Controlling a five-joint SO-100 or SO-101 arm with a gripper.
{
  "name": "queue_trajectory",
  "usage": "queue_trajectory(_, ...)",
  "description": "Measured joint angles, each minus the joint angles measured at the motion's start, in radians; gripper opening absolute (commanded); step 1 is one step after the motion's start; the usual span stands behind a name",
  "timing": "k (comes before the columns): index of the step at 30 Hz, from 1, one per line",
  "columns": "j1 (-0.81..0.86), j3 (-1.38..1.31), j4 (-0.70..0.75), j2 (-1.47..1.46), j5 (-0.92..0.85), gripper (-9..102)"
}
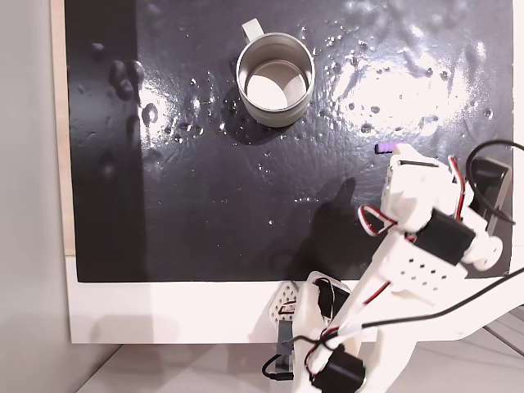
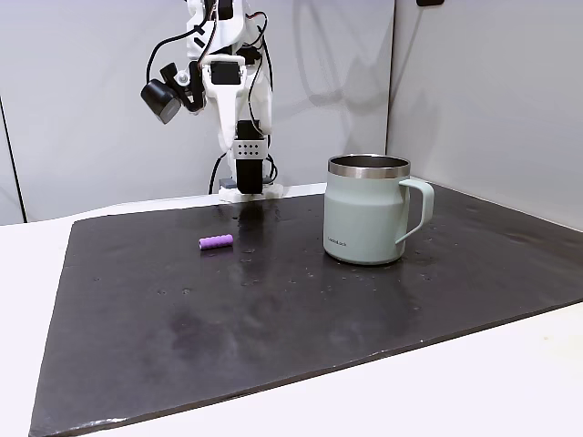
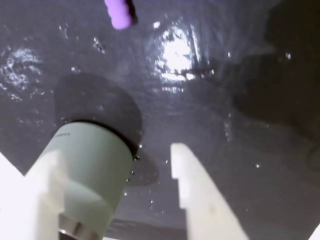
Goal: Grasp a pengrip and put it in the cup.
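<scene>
- One tiny purple ribbed pengrip [image 2: 216, 242] lies on its side on the black mat [image 2: 273, 319] covering the desk, well apart from the pale-green steel-rimmed cup [image 2: 367, 218].
- Partly hidden in a fixed view, the pengrip [image 1: 383, 148] peeks past the white arm.
- Spread wide, the claw [image 3: 115, 155] holds nothing; the wrist view's edge crops the pengrip [image 3: 120, 14].

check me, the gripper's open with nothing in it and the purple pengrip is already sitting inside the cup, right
Not quite. The gripper is open and empty, but the pengrip lies on the black mat, apart from the cup. A fixed view shows this.
</scene>
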Motion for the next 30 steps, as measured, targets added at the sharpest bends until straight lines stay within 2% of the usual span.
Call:
queue_trajectory(11, 0.026, -0.084, -0.107, -0.268, -0.127, 22)
queue_trajectory(30, 0.026, -0.086, -0.310, -0.611, -0.187, 20)
